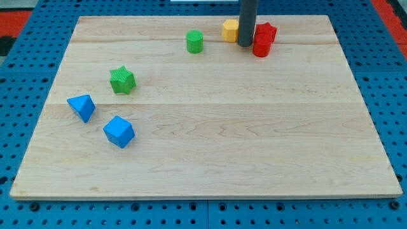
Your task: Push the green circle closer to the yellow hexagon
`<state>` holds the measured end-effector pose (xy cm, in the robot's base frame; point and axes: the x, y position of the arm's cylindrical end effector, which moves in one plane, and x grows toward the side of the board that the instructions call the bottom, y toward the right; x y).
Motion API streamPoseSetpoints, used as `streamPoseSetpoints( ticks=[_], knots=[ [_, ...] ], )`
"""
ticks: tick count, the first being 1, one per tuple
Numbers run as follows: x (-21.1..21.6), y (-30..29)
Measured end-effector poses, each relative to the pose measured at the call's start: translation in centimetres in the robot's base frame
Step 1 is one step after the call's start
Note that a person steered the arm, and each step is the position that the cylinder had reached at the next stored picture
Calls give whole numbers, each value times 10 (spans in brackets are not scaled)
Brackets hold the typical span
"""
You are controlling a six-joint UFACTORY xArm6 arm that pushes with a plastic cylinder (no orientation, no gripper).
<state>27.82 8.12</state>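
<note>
Green circle sits near the table's top edge, a short gap left of yellow hexagon. My tip is between hexagon and red blocks. No hand on this rig. Arm should circle behind the circle's left side, then push straight right.

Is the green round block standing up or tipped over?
Standing up. The green circle shows its flat round top facing upward, resting alone on the board.

We see a pale, smooth wooden table, matt plastic-looking blocks like the green circle, and our matt dark rod.
</note>
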Motion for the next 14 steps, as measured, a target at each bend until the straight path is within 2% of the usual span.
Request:
streamPoseSetpoints(
  ticks=[2, 3, 4, 7, 10, 12, 14],
  knots=[
    [38, -36],
    [67, -25],
    [77, -77],
    [27, -99],
    [25, -149],
    [6, -150],
    [2, -99]
  ],
)
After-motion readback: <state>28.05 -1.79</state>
